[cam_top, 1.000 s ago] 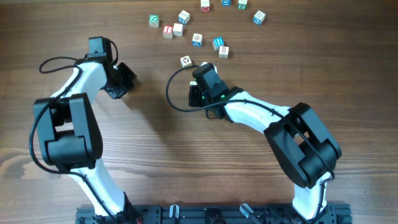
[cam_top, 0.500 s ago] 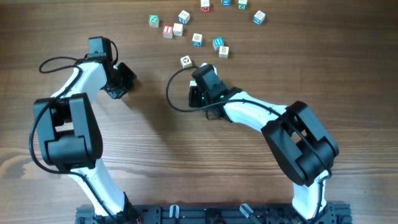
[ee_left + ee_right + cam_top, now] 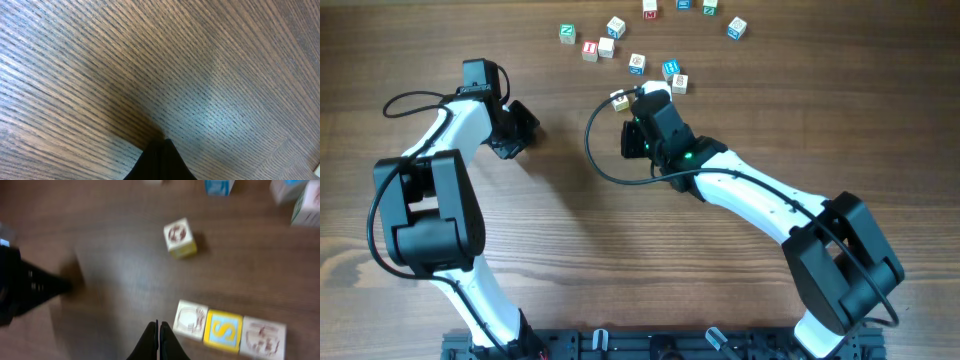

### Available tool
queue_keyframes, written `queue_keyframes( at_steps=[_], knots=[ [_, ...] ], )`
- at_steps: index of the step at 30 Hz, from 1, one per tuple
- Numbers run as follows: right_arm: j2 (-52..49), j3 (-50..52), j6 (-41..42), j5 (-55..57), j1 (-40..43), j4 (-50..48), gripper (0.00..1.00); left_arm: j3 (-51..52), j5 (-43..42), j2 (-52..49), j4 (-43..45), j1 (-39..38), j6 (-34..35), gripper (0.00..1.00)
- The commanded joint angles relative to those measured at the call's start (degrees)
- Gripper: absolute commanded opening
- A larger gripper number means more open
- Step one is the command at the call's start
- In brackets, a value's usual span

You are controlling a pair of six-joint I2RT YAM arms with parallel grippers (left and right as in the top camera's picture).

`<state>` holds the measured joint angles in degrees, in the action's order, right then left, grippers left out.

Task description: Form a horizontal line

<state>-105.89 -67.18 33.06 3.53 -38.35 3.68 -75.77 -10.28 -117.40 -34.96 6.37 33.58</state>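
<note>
In the right wrist view three small cubes lie edge to edge in a row: a whitish one, a yellow-edged one with an S and a white one. My right gripper is shut and empty, its tips just left of the whitish cube. In the overhead view my right gripper covers the row. A loose cube with a brown mark lies ahead of the fingertips and also shows in the overhead view. My left gripper is shut and empty, its tips low over bare wood.
Several loose letter cubes are scattered at the far side, among them a green-marked one, a red one, a blue one and one at the far right. My left gripper shows dark at the left of the right wrist view.
My right arm has lifted and its gripper has risen up off the row. The left arm has not moved.
</note>
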Motion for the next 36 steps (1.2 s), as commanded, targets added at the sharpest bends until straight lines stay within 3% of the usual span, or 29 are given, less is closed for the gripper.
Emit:
queue_keyframes(
  at_steps=[1,6,16,20,22,27,32,36],
  knots=[
    [-2.3,-0.1,-3.3,5.6,0.9,-4.2,0.05,3.9,7.6,-5.3,-2.0,0.5,0.5,0.04],
    [-4.5,-0.1,-7.6,6.0,1.6,-11.0,0.05,3.9,7.5,-5.3,-1.9,0.5,0.6,0.04],
    [-7.2,-0.1,-5.5,-2.3,5.5,-11.3,0.04,3.9,7.1,-5.3,-1.9,0.5,0.5,0.04],
    [-7.1,-0.6,-5.6,-0.7,5.6,-9.4,0.04,3.9,4.8,-5.3,-1.9,0.5,0.2,0.04],
    [-7.0,-1.5,-4.2,1.2,5.7,-6.4,0.04,3.9,1.1,-5.3,-1.4,0.2,-3.3,0.04],
    [-6.8,-2.3,4.7,2.9,9.0,1.5,0.05,3.9,-15.5,-5.3,2.1,-3.3,-23.0,0.04],
    [-6.4,-2.3,7.9,1.7,12.5,4.7,0.04,3.9,-21.7,-5.3,4.9,-8.0,-32.3,0.04],
    [-6.4,-2.3,8.0,1.4,13.3,6.3,0.05,3.9,-21.6,-5.3,7.4,-11.7,-34.5,0.04]
  ],
)
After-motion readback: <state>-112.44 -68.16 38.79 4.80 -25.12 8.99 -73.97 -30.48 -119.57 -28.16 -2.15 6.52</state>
